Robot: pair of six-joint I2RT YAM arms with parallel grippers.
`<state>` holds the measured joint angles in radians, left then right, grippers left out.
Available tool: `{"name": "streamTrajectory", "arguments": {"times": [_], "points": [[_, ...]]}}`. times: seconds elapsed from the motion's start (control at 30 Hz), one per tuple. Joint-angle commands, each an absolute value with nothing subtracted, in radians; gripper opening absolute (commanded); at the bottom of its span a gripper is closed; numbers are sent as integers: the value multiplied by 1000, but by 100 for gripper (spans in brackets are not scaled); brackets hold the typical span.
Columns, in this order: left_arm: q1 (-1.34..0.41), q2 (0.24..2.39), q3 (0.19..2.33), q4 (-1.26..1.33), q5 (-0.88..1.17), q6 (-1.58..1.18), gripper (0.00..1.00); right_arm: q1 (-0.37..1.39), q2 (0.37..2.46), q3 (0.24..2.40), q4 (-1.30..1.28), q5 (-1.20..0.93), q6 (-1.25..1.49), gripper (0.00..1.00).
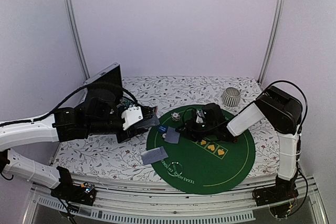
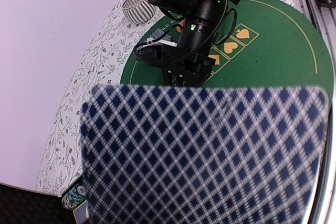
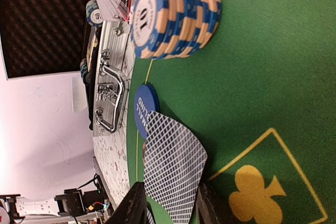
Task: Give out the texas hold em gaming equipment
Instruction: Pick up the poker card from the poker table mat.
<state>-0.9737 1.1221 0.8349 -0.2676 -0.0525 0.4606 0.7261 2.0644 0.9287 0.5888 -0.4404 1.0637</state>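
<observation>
Filling my left wrist view, blurred, is a card (image 2: 205, 156) with a dark-blue-and-white diamond lattice back and rounded corners. It hangs in the air by the left rim of the mat (image 1: 231, 161). The left gripper (image 1: 153, 119) carries it, its jaws hidden behind the card.

On the left part of the mat lies a second card (image 3: 170, 156), same lattice back, flat on the felt. My right gripper (image 3: 169, 187) straddles its near end, jaws part open around one corner. Whether they actually pinch it, I cannot tell.

Just beyond that card, partly under its far corner, sits a round blue disc (image 3: 143, 109) with white lettering that starts "SMALL". Farther along the felt stands a chip stack (image 3: 176, 19), blue with peach stripes, its top face marked "10".

Across the mat's near-left rim lie grey cards (image 1: 155, 155), half on the felt, half off.

The mat itself is a round green felt with a thin gold ring. Gold suit symbols sit in gold-outlined boxes, and "TEXAS HOLD" is legible along its near rim.

Left of the mat is an aluminium case (image 3: 110, 98), lid up, with a metal handle and black dimpled foam lining. A few loose chips (image 3: 94, 13) sit in it.

Beyond the mat's far-right rim stands a ribbed grey cup (image 1: 230, 96). Everything rests on a white cloth (image 1: 100, 153) printed with grey vines.
</observation>
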Motion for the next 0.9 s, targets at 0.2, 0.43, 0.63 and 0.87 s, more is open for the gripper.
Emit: {"name": "streamTrajectory", "arguments": {"times": [0.2, 0.43, 0.63, 0.87], "points": [[-963, 1102, 825, -248, -39, 465, 43, 720, 2145, 924, 628, -460, 1109, 3], [-964, 1101, 824, -247, -39, 466, 43, 720, 2051, 913, 639, -483, 1049, 2], [-963, 1103, 824, -247, -41, 468, 43, 734, 1840, 978, 342, -380, 751, 2], [-963, 1104, 826, -247, -43, 468, 43, 749, 1675, 1070, -62, -80, 266, 2]]}}
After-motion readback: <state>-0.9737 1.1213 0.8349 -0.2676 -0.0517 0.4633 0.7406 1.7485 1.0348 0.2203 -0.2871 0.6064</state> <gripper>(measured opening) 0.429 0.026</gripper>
